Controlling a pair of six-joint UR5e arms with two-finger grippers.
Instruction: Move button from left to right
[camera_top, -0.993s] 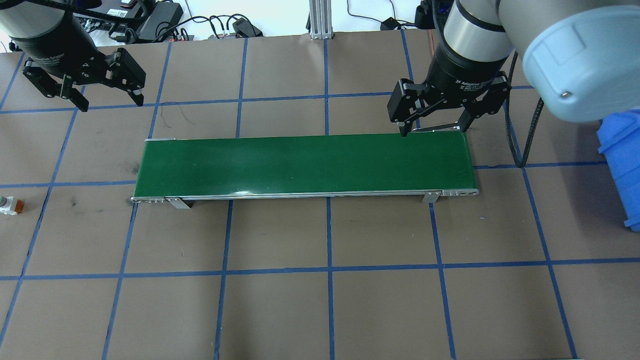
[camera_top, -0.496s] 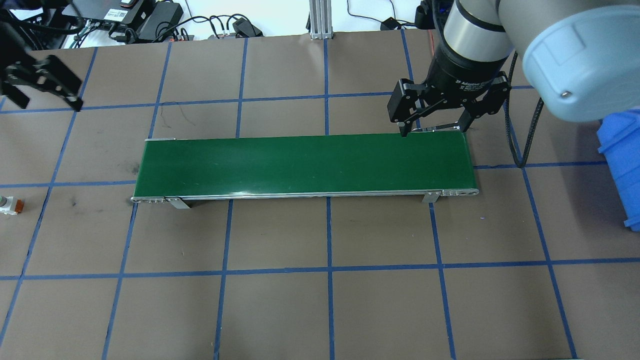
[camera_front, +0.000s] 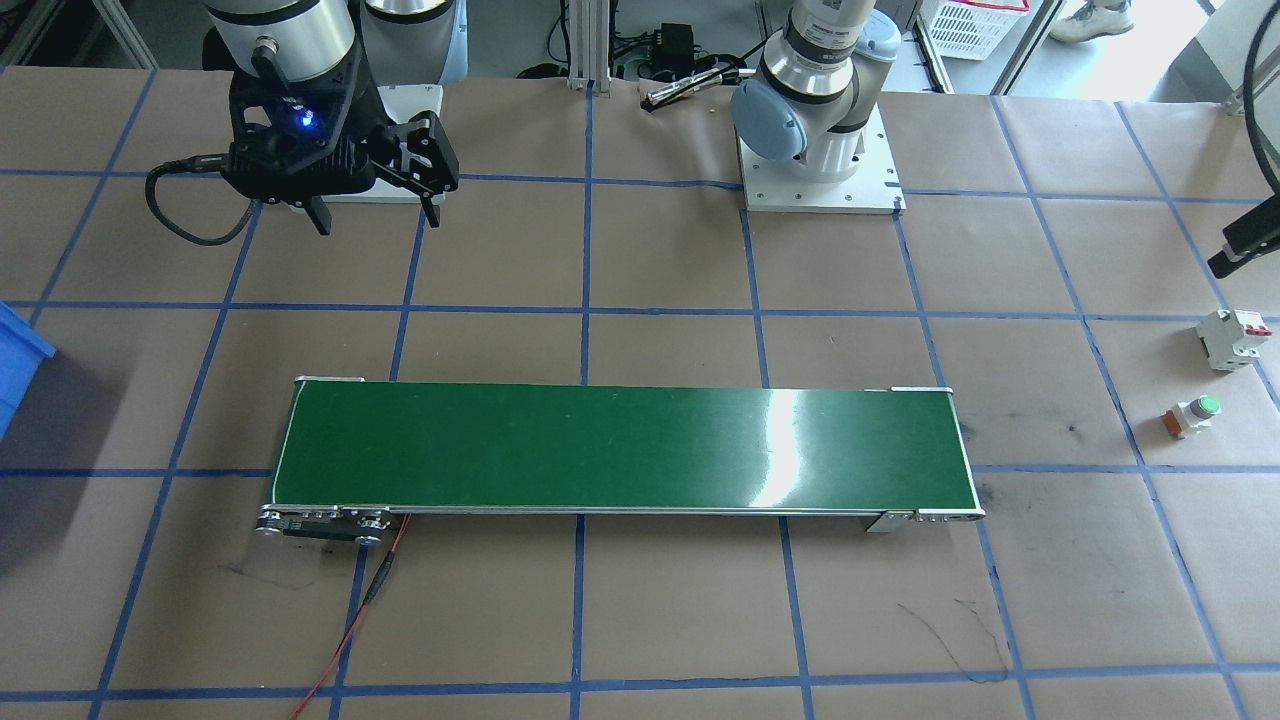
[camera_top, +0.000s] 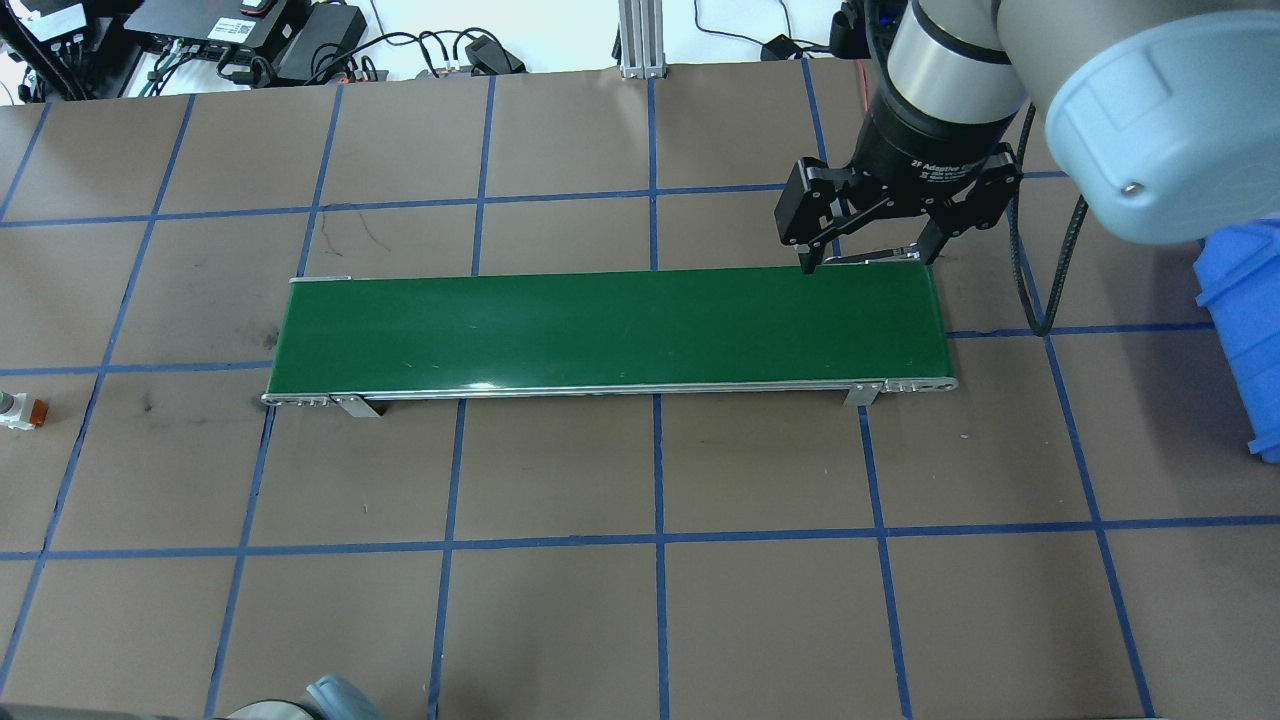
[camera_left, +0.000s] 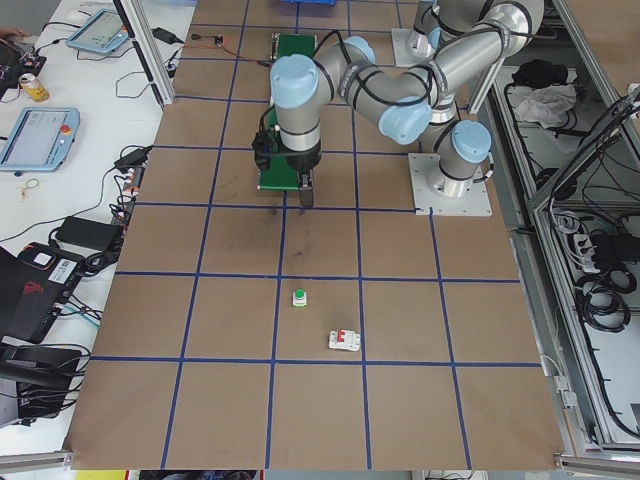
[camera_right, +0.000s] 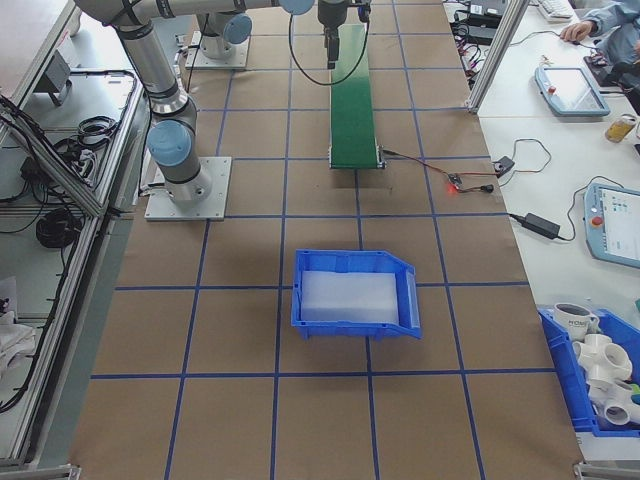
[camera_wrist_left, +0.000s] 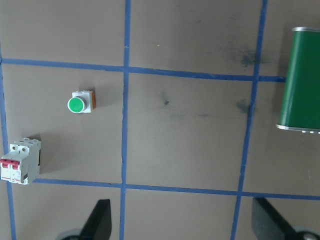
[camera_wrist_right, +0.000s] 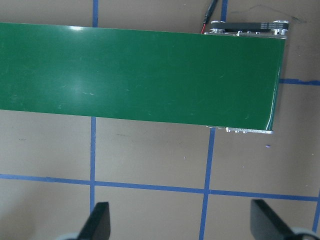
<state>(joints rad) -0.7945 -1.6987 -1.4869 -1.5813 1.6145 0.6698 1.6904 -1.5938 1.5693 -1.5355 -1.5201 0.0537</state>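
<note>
Brown paper with blue tape squares covers the table (camera_top: 560, 620), and my green conveyor (camera_top: 610, 330) lies across its middle. Since a second ago my left gripper (camera_wrist_left: 182, 227) has swung out of the overhead view entirely, off past that picture's left edge but still over the table; its wrist camera now looks down with both fingers spread wide and nothing between them. The button (camera_wrist_left: 80, 103) sits on the paper ahead of those fingers, well apart from them, with a breaker (camera_wrist_left: 20, 161) near it. I read this as the approach under way, the pick not yet begun. My right gripper (camera_top: 868, 262) hangs spread and empty by the conveyor's right end, unmoved.
</note>
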